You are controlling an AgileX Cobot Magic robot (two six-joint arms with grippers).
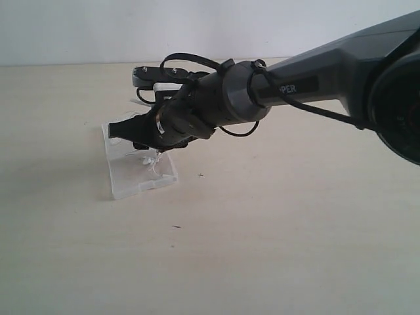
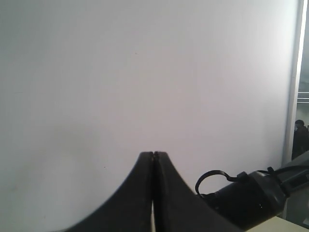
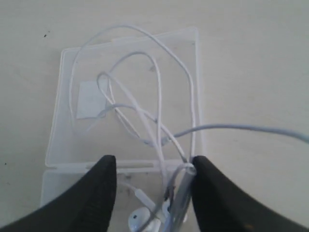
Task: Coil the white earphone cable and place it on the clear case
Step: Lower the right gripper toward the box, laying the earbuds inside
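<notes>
Nearest in the right wrist view, the right gripper (image 3: 153,162) hangs low over the bench (image 3: 251,58). Its two black fingers (image 3: 101,193) stand apart with a wide gap between them, clamped on nothing. In that gap lie the two white earbuds (image 3: 139,220), close together. One strand of the white earphone cable (image 3: 159,106) rests against the inner edge of one finger. The other finger is clear of the wire.

Just beyond the fingertips sits the clear case (image 3: 63,140), flat on the bench with its hinge seam running across between the fingers. Most of the cable lies on top of it in loose, overlapping loops, not a tight coil. One loop runs near the case's far rim. A white sticker (image 3: 91,99) shows through the plastic beside the loops. One strand leaves the case sideways and trails off across the bare bench to the edge of the picture.

In the exterior view the right arm (image 1: 295,79) reaches across from the right, and its dark wrist covers the far part of the case. A small tangle of white wire shows on the near part.

The left gripper (image 2: 153,154) is raised away from the work, its fingers (image 2: 140,193) pressed together tip to tip and holding nothing, facing a plain white wall (image 2: 145,72).
</notes>
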